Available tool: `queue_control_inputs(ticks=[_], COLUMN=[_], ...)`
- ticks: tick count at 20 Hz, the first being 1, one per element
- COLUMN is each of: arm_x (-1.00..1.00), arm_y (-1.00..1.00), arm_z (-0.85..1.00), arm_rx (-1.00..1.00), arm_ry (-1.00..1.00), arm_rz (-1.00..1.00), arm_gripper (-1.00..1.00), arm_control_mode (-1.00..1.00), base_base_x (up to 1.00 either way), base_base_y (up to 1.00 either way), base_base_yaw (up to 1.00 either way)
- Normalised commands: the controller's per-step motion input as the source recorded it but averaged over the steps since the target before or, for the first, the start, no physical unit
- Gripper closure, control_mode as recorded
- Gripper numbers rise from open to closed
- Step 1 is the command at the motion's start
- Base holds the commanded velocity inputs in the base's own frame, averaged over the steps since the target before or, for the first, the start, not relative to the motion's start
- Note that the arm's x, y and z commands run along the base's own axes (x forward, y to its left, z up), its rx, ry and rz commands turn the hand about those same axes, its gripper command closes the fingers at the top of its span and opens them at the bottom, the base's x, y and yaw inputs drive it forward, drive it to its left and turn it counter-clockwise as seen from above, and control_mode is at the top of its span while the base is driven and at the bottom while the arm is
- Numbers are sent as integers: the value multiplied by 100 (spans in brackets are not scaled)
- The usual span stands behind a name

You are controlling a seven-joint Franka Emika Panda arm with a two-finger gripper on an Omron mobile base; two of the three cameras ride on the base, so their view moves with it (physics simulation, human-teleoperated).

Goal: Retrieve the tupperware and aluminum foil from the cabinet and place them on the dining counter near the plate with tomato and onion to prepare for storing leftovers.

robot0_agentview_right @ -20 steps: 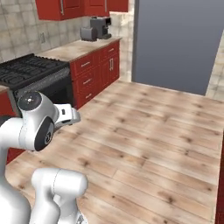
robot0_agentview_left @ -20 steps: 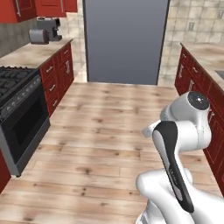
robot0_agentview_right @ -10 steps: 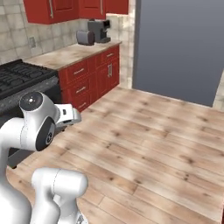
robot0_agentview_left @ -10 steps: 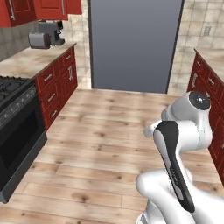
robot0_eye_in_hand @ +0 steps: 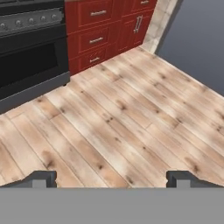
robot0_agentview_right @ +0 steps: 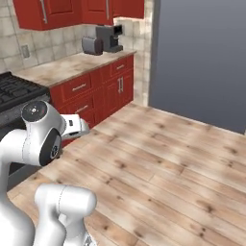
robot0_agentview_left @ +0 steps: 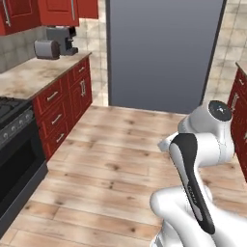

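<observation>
Fingers point(robot0_eye_in_hand: 43, 178) spread wide over bare wooden floor point(robot0_eye_in_hand: 127, 109).

counter point(robot0_agentview_left: 29, 79) | toaster point(robot0_agentview_left: 46, 49), coffee machine point(robot0_agentview_left: 65, 39) | wood floor point(robot0_agentview_left: 116, 159)

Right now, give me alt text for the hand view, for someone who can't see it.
The gripper hangs with its jaws wide open and empty over a light wooden plank floor. A black oven stands at upper left, red drawers with grey handles beside it, and a large grey panel at upper right.

The arm point(robot0_agentview_left: 193, 159) sits folded, jaws spread wide, holding nothing.
</observation>
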Motion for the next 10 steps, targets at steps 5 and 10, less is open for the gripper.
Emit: queue_control_inputs(ticks=[5, 10], arm_x=[0, 0], arm_y=[0, 0], arm_z=[0, 0], arm_rx=[0, 0], arm_ry=[0, 0], arm_rz=[0, 0], arm_gripper=[-100, -100], arm_control_mode=[100, 100], base_base_x=[100, 100], base_base_y=[-41, -40], base_base_yaw=[18, 18])
